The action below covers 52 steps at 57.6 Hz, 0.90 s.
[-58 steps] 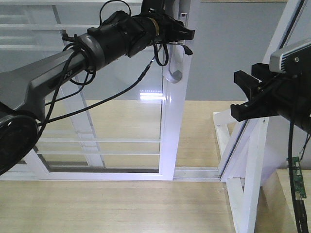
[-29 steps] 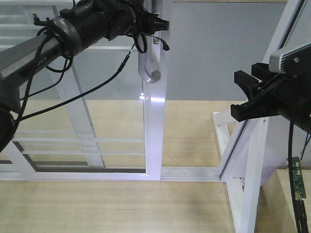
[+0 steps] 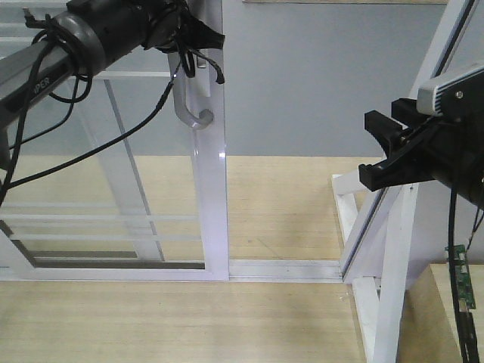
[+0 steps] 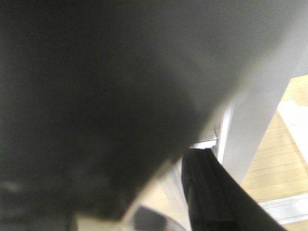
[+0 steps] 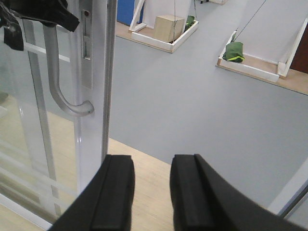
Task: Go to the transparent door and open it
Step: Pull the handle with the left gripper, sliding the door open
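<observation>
Right wrist-mounted view put the right end effector (image 5: 151, 163) nearest the lens. Its two black fingers stood a narrow gap apart with nothing between them, above the pale wooden floor (image 5: 139, 149), touching neither door nor frame.

Just beyond it and to its left rose the white stile of the transparent door (image 5: 98, 96), upright. The curved grey handle (image 5: 53, 91) ran parallel to the stile, long axis vertical, its lower end hooking back toward the stile. In the front-facing view the door lay well apart from that end effector, on its left, while the slanted jamb post (image 3: 393, 227) stood just beside it.

The left end effector (image 3: 193, 38) was the one at the work. Its dark fingers sat at the upper part of the handle, and the handle's top was hidden among them. Whether they were clamped on it or merely hooked behind it could not be told. The left wrist view gave mostly a grey blur with a single black finger, and the stile, floor and bottom track at the right.

Between stile and jamb post a wide opening showed, with the bottom track (image 3: 287, 268) running across it, so the door stood partly open. As a judgement, any further opening turned on a pull leftward along that track, square to the handle's axis, and the left arm was plainly the nearer for it.

Farther off lay grey floor (image 5: 183, 86) and a cardboard box (image 5: 168, 26) in a shallow wooden frame.
</observation>
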{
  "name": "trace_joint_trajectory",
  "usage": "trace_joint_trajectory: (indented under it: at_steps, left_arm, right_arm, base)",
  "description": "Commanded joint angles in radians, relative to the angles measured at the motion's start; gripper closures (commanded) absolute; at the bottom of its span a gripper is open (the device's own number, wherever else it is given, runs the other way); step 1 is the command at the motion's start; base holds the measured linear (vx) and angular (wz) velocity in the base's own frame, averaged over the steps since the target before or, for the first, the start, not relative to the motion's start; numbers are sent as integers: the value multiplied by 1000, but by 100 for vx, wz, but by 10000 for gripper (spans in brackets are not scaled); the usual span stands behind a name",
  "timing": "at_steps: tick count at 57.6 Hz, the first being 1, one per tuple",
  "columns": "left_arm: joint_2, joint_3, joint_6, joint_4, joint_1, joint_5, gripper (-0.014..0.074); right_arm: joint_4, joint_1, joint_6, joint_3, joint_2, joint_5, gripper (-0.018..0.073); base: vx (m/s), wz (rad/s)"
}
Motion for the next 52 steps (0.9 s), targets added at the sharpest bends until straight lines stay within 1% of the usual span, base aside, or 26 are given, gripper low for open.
trace_joint_trajectory:
  at_steps: [1,7,10,14,15,19,22,25,29,35,40,45,52]
  left_arm:
    - [-98,27,11,7,7,-110,171]
    - [-160,156,5,5,40,-203,171]
    - [-202,233,-3,-12,59,-262,171]
    - [-275,359,-15,-19,92,-373,171]
    - [-288,381,-19,-17,98,-384,171]
    - [-343,480,-19,-14,136,-512,171]
    - [-371,534,-19,-19,164,-573,171]
    - [-395,578,-29,-20,194,-593,171]
    - [-417,619,-44,-20,229,-577,171]
    - [-447,671,-43,-20,261,-575,171]
    - [-479,726,-42,-20,264,-607,171]
    - [-511,779,-41,-20,250,-664,171]
    - [-533,849,-44,-20,249,-809,171]
  right_arm:
    - [-2,-2,-10,-33,-13,-49,277]
    - [-6,-2,-11,-33,-13,-20,277]
    - [-6,-2,-13,-33,-13,-13,277]
    - [-6,-2,-17,-33,-13,-13,277]
    - [-6,-2,-17,-33,-13,-15,277]
    - [-6,-2,-17,-33,-13,-16,277]
    - [-6,-2,-17,-33,-13,-13,277]
    - [-6,-2,-17,-33,-13,-13,277]
    - [-6,-2,-16,-33,-13,-13,277]
    - [-6,-2,-16,-33,-13,-14,277]
    - [-6,-2,-16,-33,-13,-14,277]
    - [-6,-2,-16,-33,-13,-14,277]
    - [-6,-2,-16,-33,-13,-12,277]
  base:
    - [0,0]
    - [0,0]
    - [0,0]
    - [0,0]
    - [0,0]
    - [0,0]
    - [0,0]
    - [0,0]
    - [0,0]
    - [0,0]
    - [0,0]
    - [0,0]
    - [0,0]
